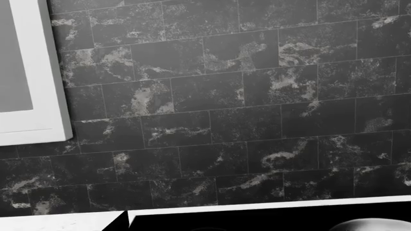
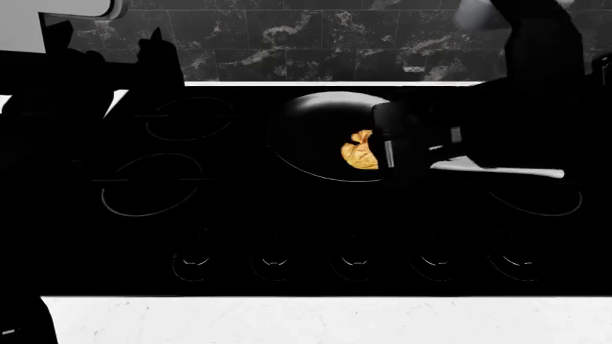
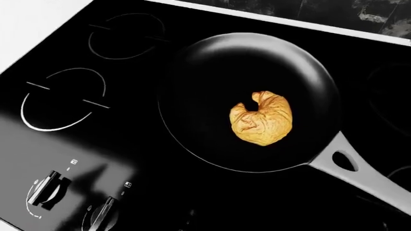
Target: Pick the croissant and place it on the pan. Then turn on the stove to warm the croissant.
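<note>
Croissant (image 3: 262, 118): seen lying on the pan (image 3: 212, 82) floor, toward the handle side, touched by nothing in the right wrist view.
Pan: set on the stove (image 2: 239, 208) at its rear middle, close to the back edge; the grey handle (image 3: 359, 173) is pointed toward the right edge.
Stove edges: the back edge is met by a white strip under the tiled wall (image 1: 244, 106); the front edge is met by the white desk (image 2: 325, 319); the left edge borders white desk as well.
Open room: the front-left burner rings (image 2: 153, 188) and the glass between the pan and the knobs (image 2: 354, 261) are left bare.
Knobs: a row of five is seen along the stove's front edge, well apart from the pan.
Right hand (image 2: 406, 143): seen as a dark mass over the pan's right side, partly covering the croissant in the head view; whether its jaws are apart or together cannot be told.
Left hand: not made out; the dark left arm (image 2: 86, 93) is held over the stove's rear left corner.
Other things: a white-framed panel (image 1: 38, 72) is seen on the wall in the left wrist view.
</note>
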Motion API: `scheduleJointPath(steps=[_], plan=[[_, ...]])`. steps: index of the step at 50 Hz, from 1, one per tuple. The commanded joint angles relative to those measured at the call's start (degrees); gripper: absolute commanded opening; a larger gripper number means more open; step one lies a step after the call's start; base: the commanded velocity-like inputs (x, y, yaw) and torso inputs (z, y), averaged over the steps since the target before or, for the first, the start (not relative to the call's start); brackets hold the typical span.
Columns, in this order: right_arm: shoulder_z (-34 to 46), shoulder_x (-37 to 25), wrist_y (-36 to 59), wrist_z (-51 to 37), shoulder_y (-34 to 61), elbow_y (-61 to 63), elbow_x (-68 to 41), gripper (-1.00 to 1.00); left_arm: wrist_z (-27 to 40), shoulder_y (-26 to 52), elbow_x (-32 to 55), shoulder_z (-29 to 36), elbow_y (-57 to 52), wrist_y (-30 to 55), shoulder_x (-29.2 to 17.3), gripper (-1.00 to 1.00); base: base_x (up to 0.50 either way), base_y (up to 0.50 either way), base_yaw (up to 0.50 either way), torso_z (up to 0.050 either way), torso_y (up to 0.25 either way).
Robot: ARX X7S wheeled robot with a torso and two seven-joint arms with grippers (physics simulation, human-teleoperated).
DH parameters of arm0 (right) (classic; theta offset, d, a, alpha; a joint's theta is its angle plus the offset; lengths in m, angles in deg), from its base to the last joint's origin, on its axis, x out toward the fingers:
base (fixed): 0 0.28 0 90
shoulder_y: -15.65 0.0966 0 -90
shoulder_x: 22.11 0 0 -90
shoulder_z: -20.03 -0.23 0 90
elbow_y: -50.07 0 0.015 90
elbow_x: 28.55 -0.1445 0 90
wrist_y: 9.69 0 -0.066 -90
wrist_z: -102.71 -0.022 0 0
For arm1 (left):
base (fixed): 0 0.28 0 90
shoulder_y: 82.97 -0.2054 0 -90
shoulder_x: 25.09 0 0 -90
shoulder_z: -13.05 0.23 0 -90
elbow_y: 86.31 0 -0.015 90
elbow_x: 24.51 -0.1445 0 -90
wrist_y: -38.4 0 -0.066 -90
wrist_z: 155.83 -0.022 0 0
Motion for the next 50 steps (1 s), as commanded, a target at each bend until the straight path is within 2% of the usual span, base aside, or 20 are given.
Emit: scheduleJointPath(steps=[1, 22, 39, 50], plan=[[6.7, 1.7, 1.2, -4.7, 2.9, -2.8, -6.2, 1.0, 0.3, -0.1, 0.5, 0.0, -0.2, 0.2, -0.1, 1.0, 0.0, 0.0, 0.0, 0.0, 0.0], [10.9, 5.8, 5.2, -3.3, 2.4, -6.2, -4.6, 1.0, 0.2, -1.0, 0.5, 0.1, 0.2, -1.4, -0.7, 1.0, 0.0, 0.0, 0.0, 0.0, 0.0], [10.6, 9.9, 10.0, 1.8, -0.1, -10.7, 3.5, 1.0, 0.5, -1.3, 0.6, 0.5, 0.5, -1.9, -0.7, 1.0, 0.0, 0.0, 0.0, 0.0, 0.0], [12.7, 11.3, 11.5, 2.4, -0.8, -12.1, 4.9, 1.0, 0.5, -1.3, 1.1, 0.1, 0.7, -2.0, -1.1, 1.0, 0.0, 0.0, 0.0, 0.0, 0.0]])
